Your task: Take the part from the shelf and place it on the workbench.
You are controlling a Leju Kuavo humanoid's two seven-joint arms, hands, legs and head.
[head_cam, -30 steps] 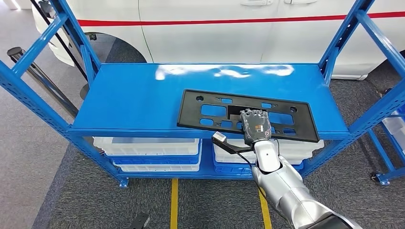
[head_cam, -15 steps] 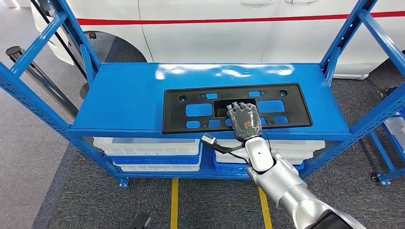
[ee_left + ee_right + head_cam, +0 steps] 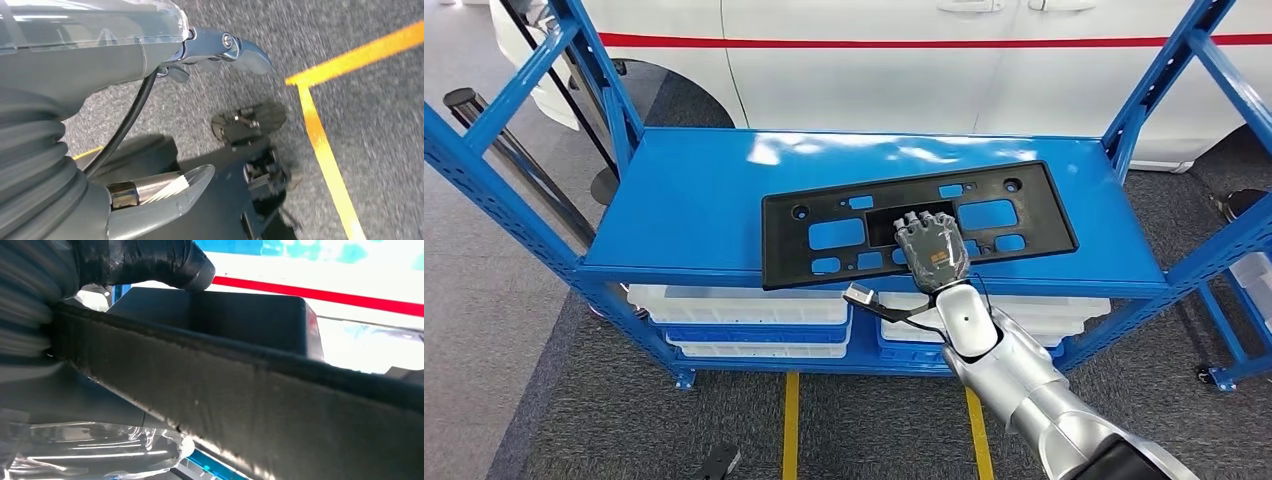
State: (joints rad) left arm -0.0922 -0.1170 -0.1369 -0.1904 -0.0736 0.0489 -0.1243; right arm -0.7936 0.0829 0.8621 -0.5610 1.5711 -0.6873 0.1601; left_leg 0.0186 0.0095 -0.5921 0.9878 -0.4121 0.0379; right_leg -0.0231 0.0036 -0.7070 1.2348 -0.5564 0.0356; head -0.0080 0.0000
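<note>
A long black plastic part (image 3: 781,243) with several cut-outs is held askew above the blue shelf (image 3: 694,200), its right end angled toward the back. My right hand (image 3: 932,250) grips its near edge at the middle, fingers over the top face. In the right wrist view the part's dark edge (image 3: 250,400) runs across close up, with a dark finger (image 3: 150,260) curled over it. My left hand (image 3: 115,60) hangs over the grey floor, its fingers apart and holding nothing.
Blue uprights (image 3: 1159,75) frame both ends of the shelf. White bins (image 3: 744,305) sit on the level below. A white car with a red stripe (image 3: 874,70) stands behind. Yellow lines (image 3: 789,430) mark the floor in front, and a dark pole (image 3: 514,150) leans at the left.
My right hand has carried the part leftward above the shelf and turned it, so its right end now points toward the back. The view has shifted slightly.
</note>
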